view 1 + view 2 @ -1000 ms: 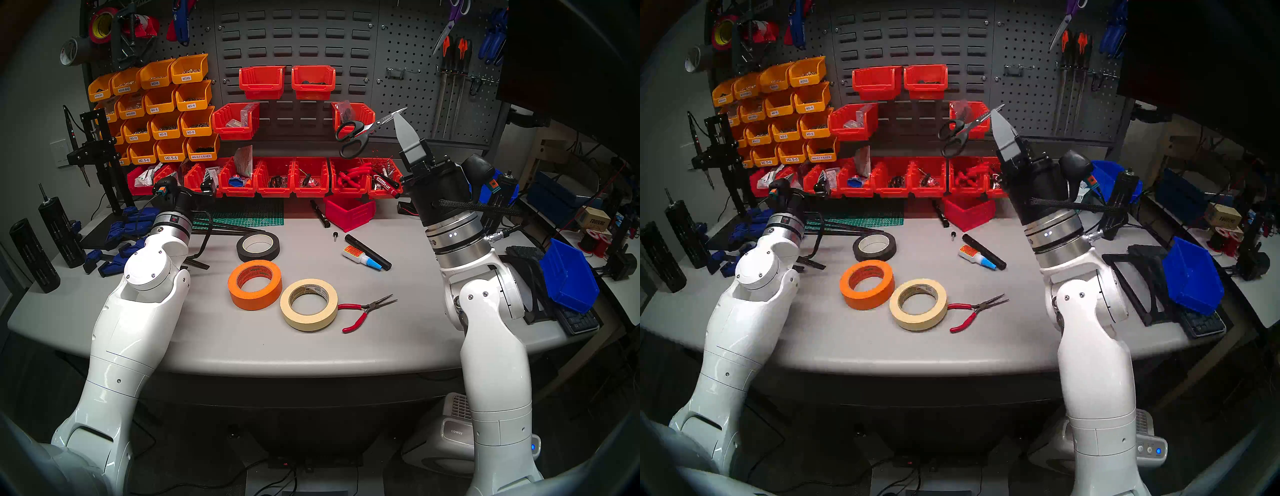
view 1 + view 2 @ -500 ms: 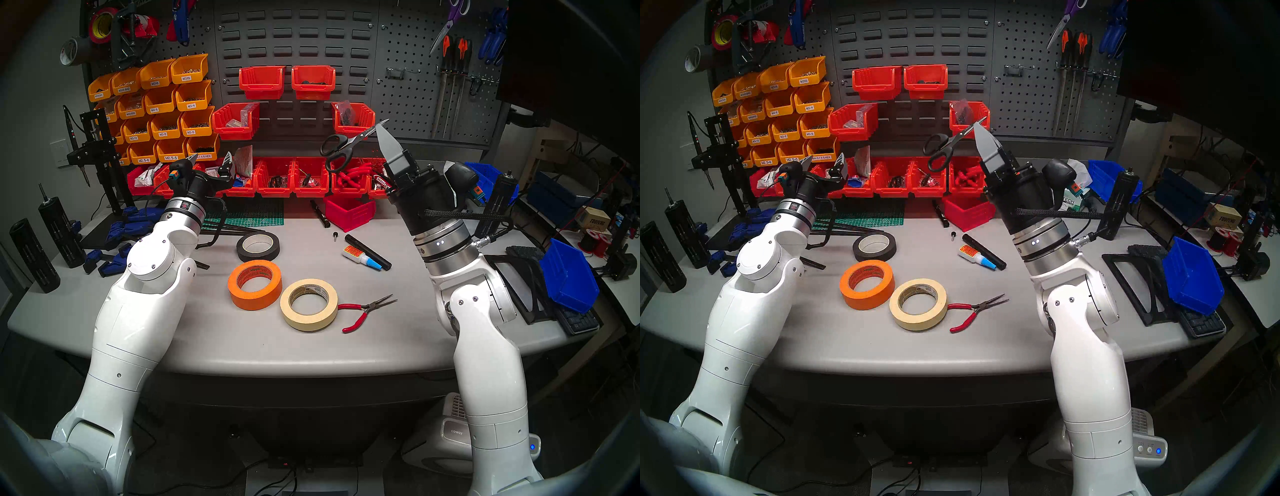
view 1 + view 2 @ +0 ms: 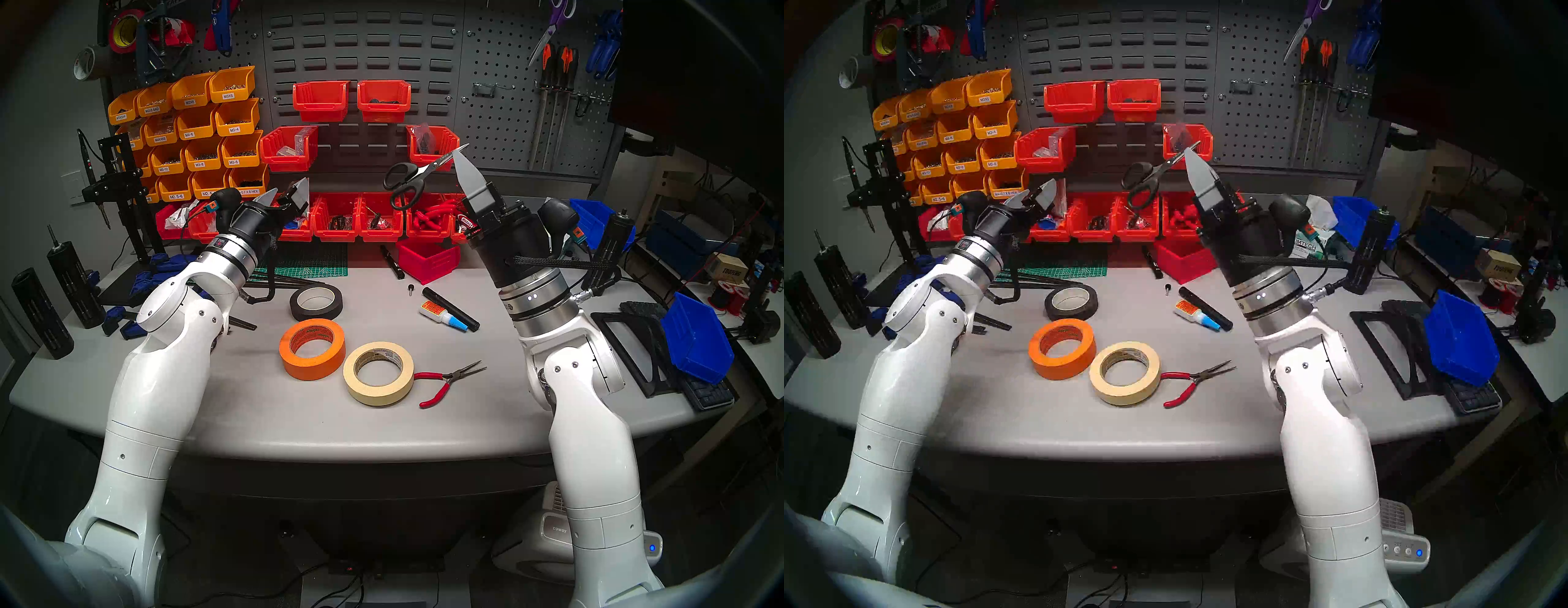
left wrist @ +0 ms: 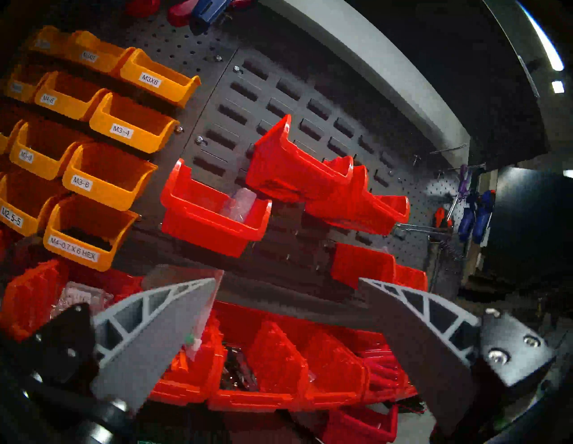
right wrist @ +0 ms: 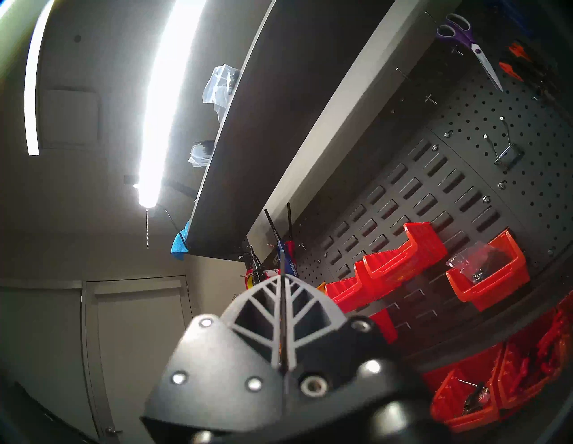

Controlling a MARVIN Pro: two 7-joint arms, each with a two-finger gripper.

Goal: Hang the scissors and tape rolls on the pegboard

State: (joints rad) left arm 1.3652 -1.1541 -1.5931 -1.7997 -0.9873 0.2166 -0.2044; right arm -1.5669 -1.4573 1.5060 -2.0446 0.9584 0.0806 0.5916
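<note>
1. Above the back of the counter (image 3: 254,424), near its right side, the scissors (image 3: 413,174) are held up in the air by the right gripper (image 3: 460,159).
2. The silver blades are pinched between the jaws, which are shut tight on them, while the black loop handles hang free, out to the left and lower than the blade tips.
3. In the right wrist view the blades show only as a thin dark line between the two closed fingers (image 5: 266,310).
4. The left gripper (image 3: 285,193) is raised over the back left part of the counter, and its jaws are spread wide, with nothing held and nothing touched.
5. The step in hand seems to be the hanging of the scissors, with a pass to the left gripper perhaps being set up, though this cannot be told for sure.
6. For the next move, one black loop must be brought over a wire hook (image 3: 488,88) on the pegboard (image 3: 500,127), so the handles need to be turned toward the board.
7. Care is needed, since only the thin blades are gripped and the scissors could swing or slip.
8. The orange tape roll (image 3: 312,348) and the cream tape roll (image 3: 378,373) lie flat near the middle of the counter, touching each other, and are not yet hung.
</note>
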